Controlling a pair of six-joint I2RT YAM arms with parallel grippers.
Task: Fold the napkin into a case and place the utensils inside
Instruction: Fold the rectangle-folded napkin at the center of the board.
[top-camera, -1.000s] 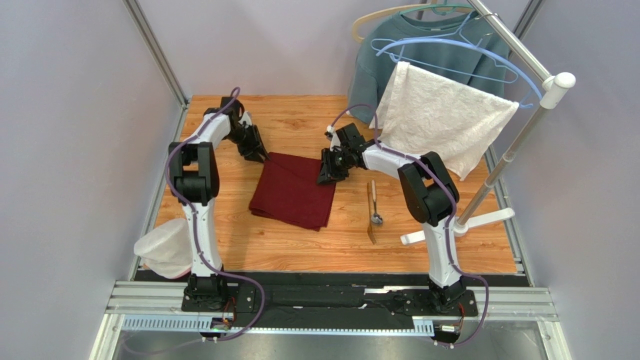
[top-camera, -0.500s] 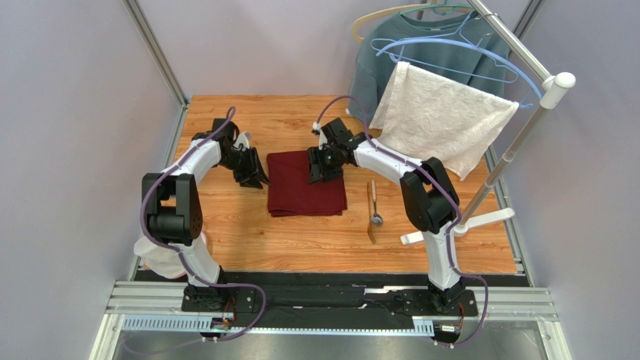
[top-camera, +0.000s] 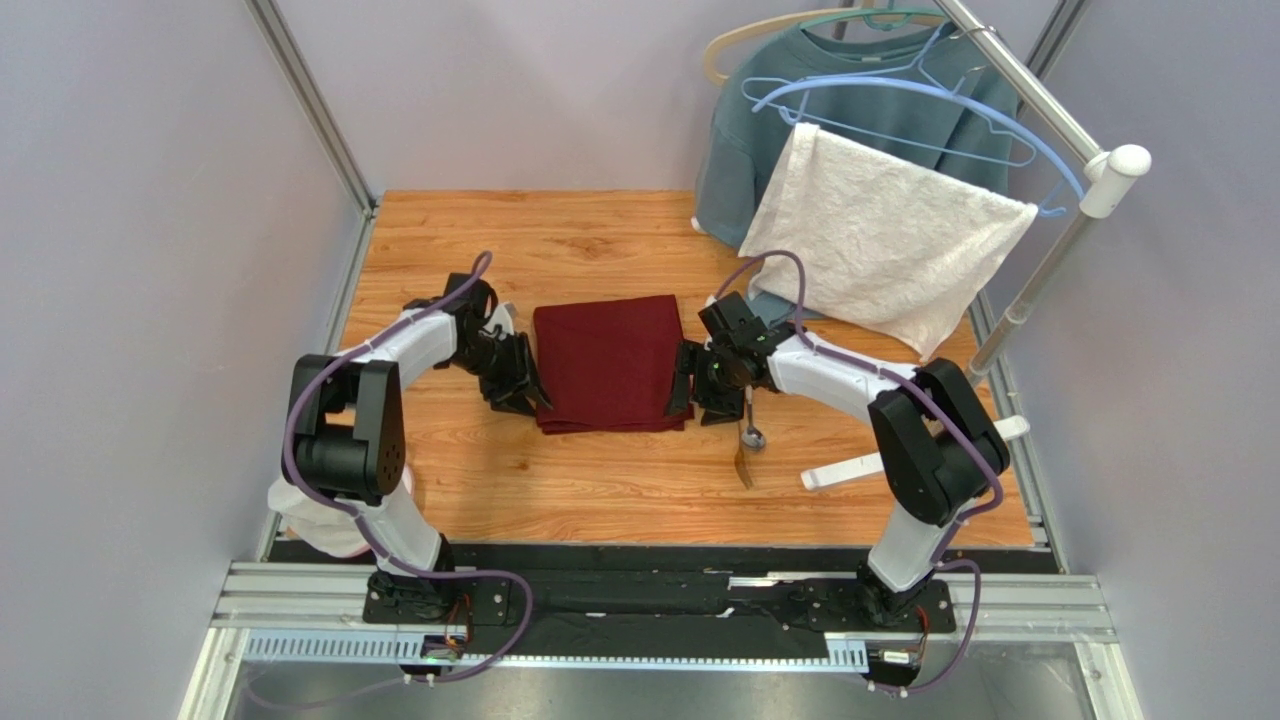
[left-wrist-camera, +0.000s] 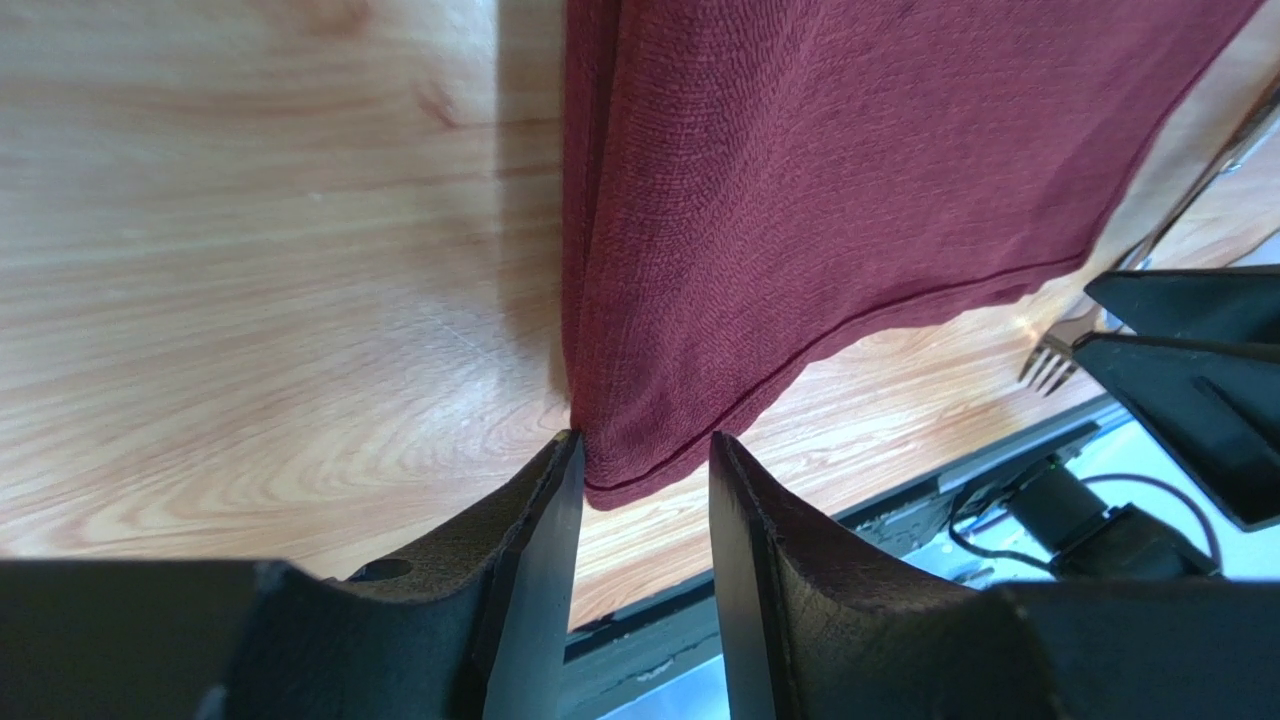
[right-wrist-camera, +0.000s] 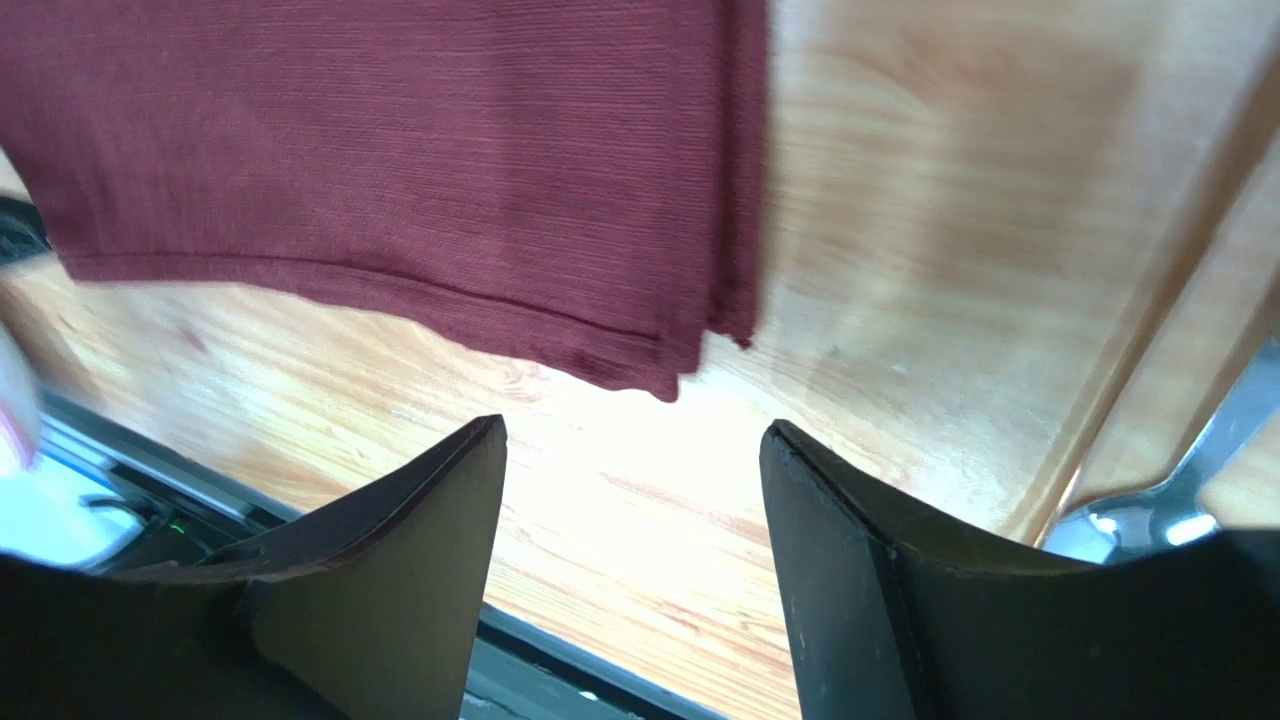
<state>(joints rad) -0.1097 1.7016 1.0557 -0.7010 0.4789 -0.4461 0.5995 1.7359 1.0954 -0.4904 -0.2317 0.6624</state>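
Observation:
The maroon napkin lies folded into a flat rectangle at mid-table. My left gripper is open at its near left corner. In the left wrist view the napkin's corner sits between the tips of that gripper, touching the left finger. My right gripper is open and empty at the near right corner. In the right wrist view the napkin's corner lies just ahead of this gripper. The silver spoon and the golden-brown fork lie just right of the right gripper. The spoon also shows in the right wrist view, and the fork in the left wrist view.
A clothes rack stands at the right, with a white towel and a grey-blue sweatshirt hanging on it. Its white foot rests near the utensils. A white bag-like thing sits off the table's left near corner.
The napkin went from a tilted fold to a squared rectangle. Both grippers then moved from its far side to its near corners, and the right one came off the cloth.

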